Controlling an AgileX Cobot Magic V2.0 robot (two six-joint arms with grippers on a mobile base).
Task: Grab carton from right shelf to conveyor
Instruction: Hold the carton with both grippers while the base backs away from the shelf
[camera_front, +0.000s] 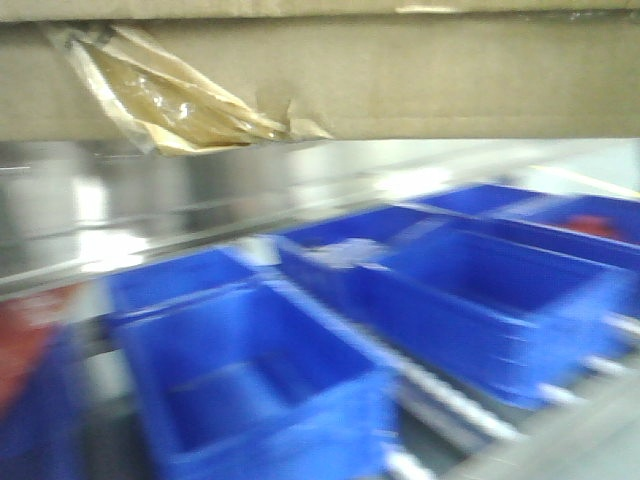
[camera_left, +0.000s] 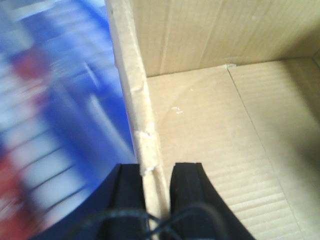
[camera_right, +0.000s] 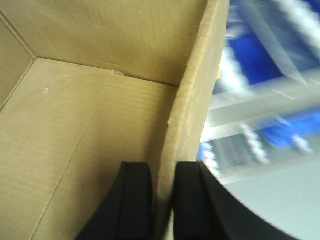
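The left gripper (camera_left: 157, 175) pinches the carton (camera_front: 400, 90) at its 9 o'clock wall, the right gripper (camera_right: 162, 172) at 3 o'clock, so both should move level and together.

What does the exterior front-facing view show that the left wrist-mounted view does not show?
Only the front view: the carton from outside, with wrinkled tape, and the steel shelf rail. Only the left wrist view: the carton's bare inside floor and the left claw pinching its wall. Both: the carton and blurred blue bins.
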